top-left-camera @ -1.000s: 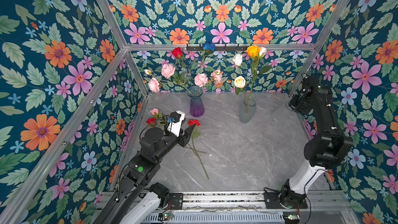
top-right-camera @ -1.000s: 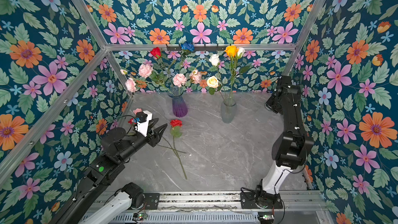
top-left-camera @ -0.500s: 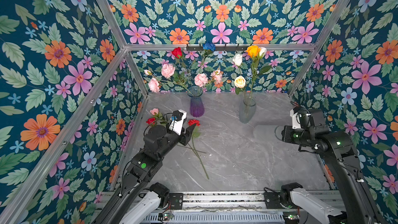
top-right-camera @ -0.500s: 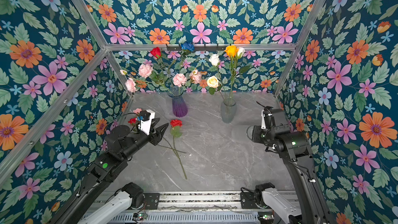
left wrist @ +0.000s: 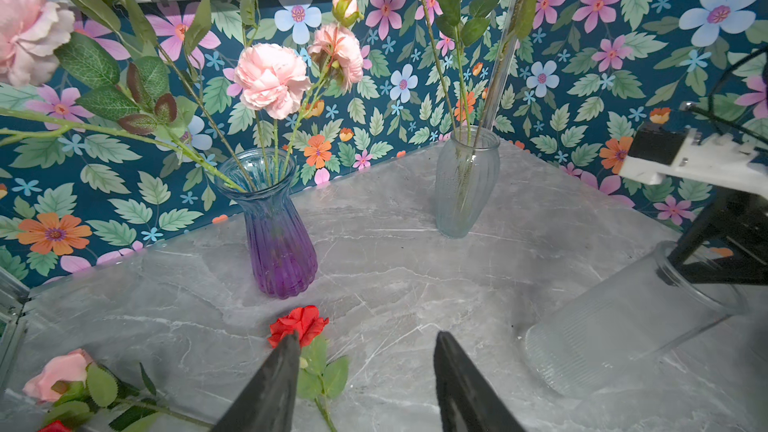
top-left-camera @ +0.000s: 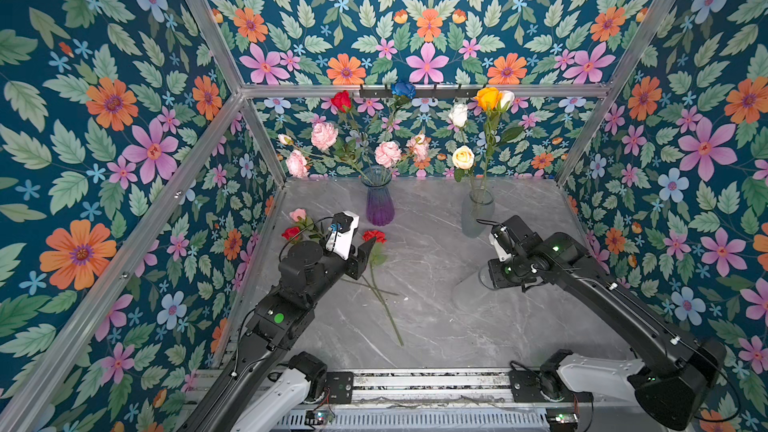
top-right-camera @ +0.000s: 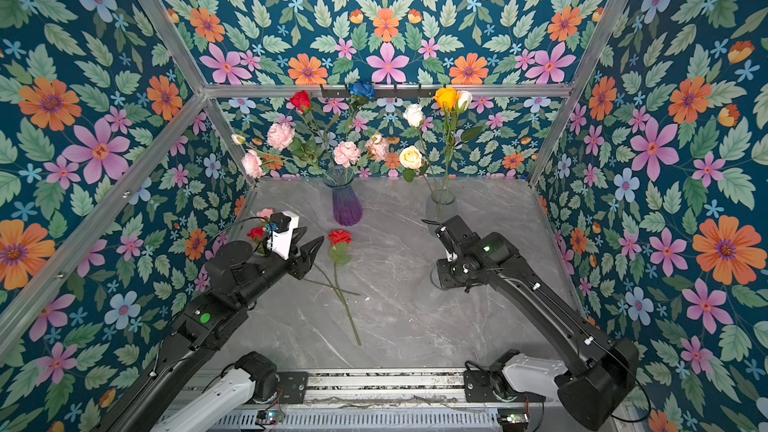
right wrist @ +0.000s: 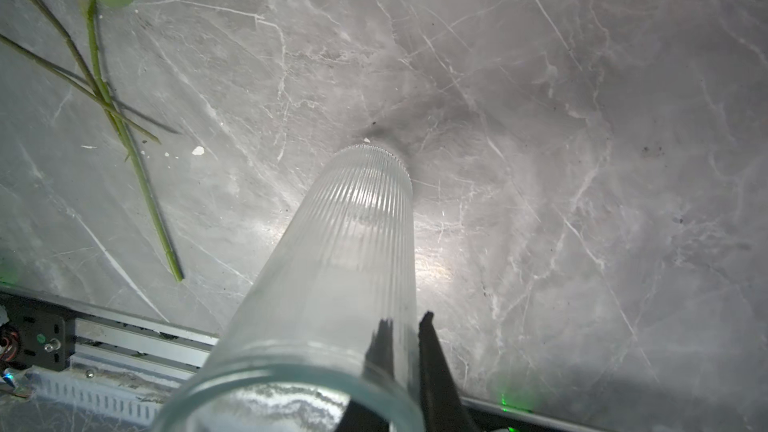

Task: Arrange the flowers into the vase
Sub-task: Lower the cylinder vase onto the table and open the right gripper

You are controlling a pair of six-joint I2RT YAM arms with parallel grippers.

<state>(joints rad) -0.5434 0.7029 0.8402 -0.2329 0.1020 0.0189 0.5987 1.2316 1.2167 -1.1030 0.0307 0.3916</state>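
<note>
One red rose [top-left-camera: 374,236], judged light and floppy, suits mid-stem pinching; left claw [left wrist: 368,336] hangs half-open, empty; right claw [right wrist: 407,317] clamps vase [right wrist: 353,234] rim.

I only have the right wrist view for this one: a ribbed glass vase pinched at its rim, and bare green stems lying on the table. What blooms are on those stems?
Observer: The longest stem ends in a red rose, lying flat in front of a purple vase.
Reviewer: Is the left arm holding it?
Observer: No. The left tool is open and empty, hovering close by that rose's head.
Reviewer: Any flowers already in a vase?
Observer: Yes, further back than your glass vase. The purple vase holds mostly pink carnations, and a clear vase beside it holds roses in white, cream and orange.
</note>
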